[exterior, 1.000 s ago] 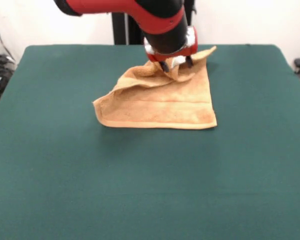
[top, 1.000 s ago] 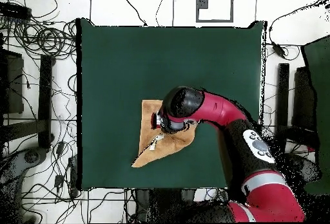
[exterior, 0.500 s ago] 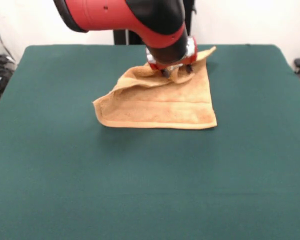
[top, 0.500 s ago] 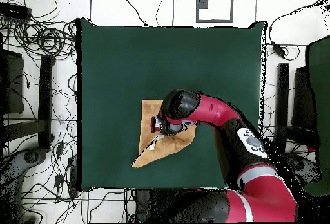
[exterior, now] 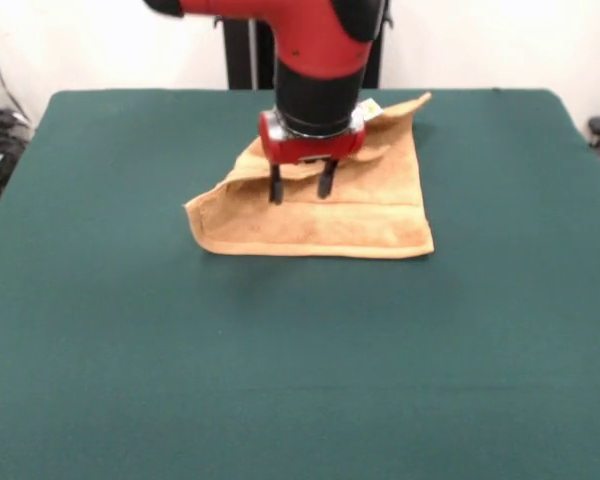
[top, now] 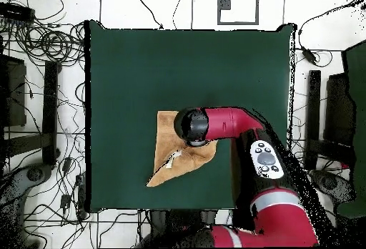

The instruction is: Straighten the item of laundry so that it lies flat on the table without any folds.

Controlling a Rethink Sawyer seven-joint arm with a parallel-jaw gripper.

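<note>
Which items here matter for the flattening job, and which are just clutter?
Job:
- towel, creased along its far edge
- table
- gripper, fingers apart above the towel

Clutter:
- cables on the floor beside the table
- black stand on the floor

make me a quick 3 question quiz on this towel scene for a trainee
1. True or false: the towel lies fully flat on the table.
2. The gripper has its jaws: A) shut on the towel, B) open over the towel, C) out of view.
3. Fill in: the bunched, folded part of the towel is on the side ____ the robot's base.

Key
1. False: the far part is rumpled and folded over.
2. B: the two jaws stand apart, pointing down over the towel, holding nothing.
3. Nearer.
</note>
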